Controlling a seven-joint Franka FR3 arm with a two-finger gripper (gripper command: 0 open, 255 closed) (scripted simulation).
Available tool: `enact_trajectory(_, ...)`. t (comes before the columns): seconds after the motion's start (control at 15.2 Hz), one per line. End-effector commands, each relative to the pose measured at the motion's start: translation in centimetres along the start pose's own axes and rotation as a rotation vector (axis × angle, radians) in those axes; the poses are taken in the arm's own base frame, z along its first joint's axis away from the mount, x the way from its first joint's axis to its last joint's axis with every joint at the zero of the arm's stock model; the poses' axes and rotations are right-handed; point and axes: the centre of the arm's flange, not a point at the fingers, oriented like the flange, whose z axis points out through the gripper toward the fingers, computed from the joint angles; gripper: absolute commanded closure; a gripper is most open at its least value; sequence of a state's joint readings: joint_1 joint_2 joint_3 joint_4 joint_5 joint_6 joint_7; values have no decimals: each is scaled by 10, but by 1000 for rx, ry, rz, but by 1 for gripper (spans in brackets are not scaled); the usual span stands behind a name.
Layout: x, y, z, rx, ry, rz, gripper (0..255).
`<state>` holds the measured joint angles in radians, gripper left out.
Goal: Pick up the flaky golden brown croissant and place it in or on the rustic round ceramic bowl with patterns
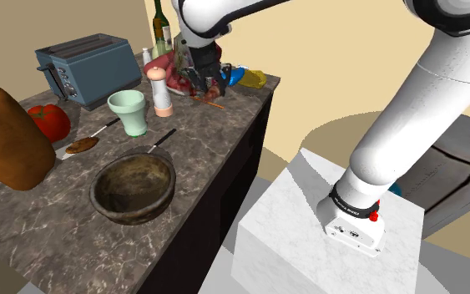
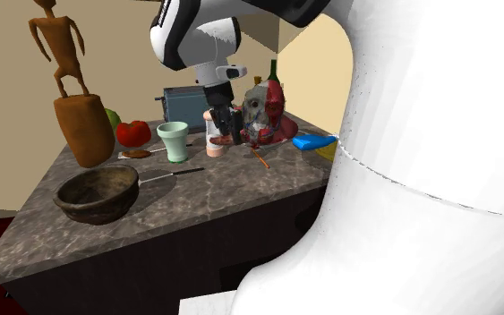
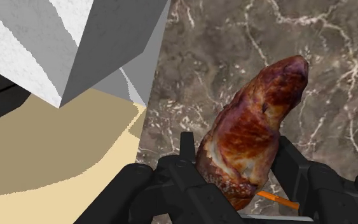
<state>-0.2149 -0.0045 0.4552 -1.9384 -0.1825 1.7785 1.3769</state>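
Observation:
My gripper (image 3: 238,154) is shut on a glossy golden brown croissant (image 3: 252,130), which sticks out past the fingertips above the dark marble counter (image 3: 203,57). In the shoulder view the gripper (image 1: 203,82) hangs just over the counter's far end, beside a salt mill (image 1: 159,88). The second exterior view has the gripper (image 2: 226,128) by a red and grey figurine (image 2: 264,112). The round brown bowl (image 1: 133,189) stands with nothing in it near the counter's front edge, well away from the gripper; it is also the bowl (image 2: 97,193) at the second exterior view's left.
Between gripper and bowl stand a pale green cup (image 1: 128,113), a knife (image 1: 163,139) and a spoon (image 1: 83,144). Behind are a blue toaster (image 1: 87,67), a tomato (image 1: 49,122), a bottle (image 1: 162,29) and a brown wooden block (image 1: 3,138). An orange stick (image 1: 213,103) lies under the gripper.

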Motion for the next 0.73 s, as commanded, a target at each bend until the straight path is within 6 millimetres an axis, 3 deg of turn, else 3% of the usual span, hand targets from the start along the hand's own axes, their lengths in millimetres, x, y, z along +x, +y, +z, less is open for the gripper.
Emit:
enact_trajectory(0.0,1,2,-10,0,0,0,255)
enact_trajectory(0.2,2,4,-22,0,0,0,255)
enact_trajectory(0.66,-85,-20,-40,0,0,0,255)
